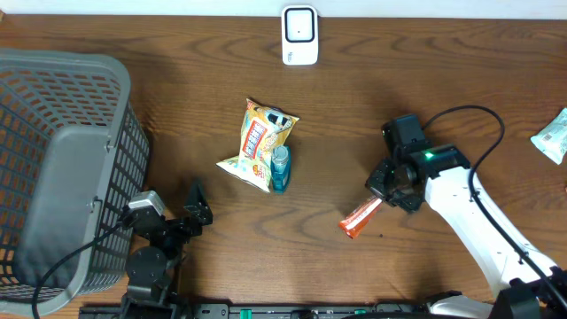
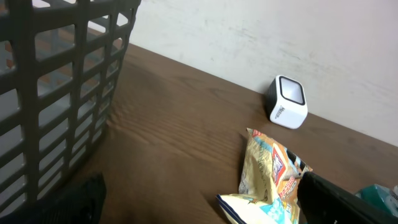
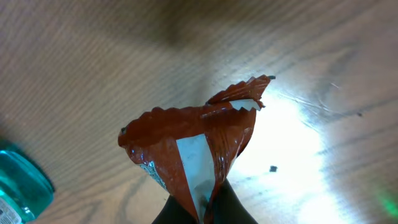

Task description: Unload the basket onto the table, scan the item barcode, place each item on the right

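Observation:
My right gripper (image 1: 383,201) is shut on one end of a red-orange snack wrapper (image 1: 359,218), which sticks out down-left over the table. In the right wrist view the crinkled wrapper (image 3: 193,146) rises from between my pinched fingers, its serrated end up and a pale seam strip showing. The white barcode scanner (image 1: 299,35) stands at the table's far edge, also in the left wrist view (image 2: 287,102). My left gripper (image 1: 190,217) rests open near the front left, nothing between its fingers (image 2: 87,199).
A yellow snack bag (image 1: 257,142) lies mid-table with a teal bottle (image 1: 280,168) against it. A grey mesh basket (image 1: 53,168) fills the left side. A green-white packet (image 1: 554,135) lies at the right edge.

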Controlling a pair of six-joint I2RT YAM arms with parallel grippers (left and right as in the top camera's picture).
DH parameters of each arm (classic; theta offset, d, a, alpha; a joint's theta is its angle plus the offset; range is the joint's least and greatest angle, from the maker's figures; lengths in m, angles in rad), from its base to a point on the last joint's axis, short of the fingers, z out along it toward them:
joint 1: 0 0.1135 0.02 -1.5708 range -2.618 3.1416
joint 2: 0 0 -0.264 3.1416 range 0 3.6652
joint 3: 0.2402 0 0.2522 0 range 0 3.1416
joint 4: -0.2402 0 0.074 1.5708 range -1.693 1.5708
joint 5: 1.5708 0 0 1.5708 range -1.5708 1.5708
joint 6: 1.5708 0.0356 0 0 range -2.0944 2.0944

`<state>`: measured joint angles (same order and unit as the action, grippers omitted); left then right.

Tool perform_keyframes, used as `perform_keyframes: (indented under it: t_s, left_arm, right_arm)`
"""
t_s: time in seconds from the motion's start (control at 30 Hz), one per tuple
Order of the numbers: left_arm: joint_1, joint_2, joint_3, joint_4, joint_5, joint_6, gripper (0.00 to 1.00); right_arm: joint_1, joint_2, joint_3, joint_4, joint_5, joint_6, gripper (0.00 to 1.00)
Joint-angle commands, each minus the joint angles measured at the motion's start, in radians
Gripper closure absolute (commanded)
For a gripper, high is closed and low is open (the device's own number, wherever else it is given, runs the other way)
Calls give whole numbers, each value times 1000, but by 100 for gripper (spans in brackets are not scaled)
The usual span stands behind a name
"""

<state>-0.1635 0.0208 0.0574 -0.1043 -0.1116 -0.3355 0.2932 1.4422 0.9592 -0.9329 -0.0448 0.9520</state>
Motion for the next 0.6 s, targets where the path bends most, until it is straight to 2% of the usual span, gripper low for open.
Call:
perform_keyframes:
  t_s: [0.0,0.2,0.37,0.47,0.57]
  left_arm:
    - [4,-3,-23,-21,-13,13,2]
    - [4,-3,-23,-21,-13,13,2]
    - [4,-3,-23,-21,-13,13,2]
    - [4,-3,-23,-21,-13,13,2]
    - [4,-3,-23,-21,-13,12,2]
  right_arm:
    - [-7,-16,3,-26,18,-15,99]
    - [-3,-16,3,-46,18,-15,99]
    - [-3,-23,3,40,39,-40,99]
    - [-3,-32,3,95,40,12,99]
    - [-3,-39,3,114,71,142,98]
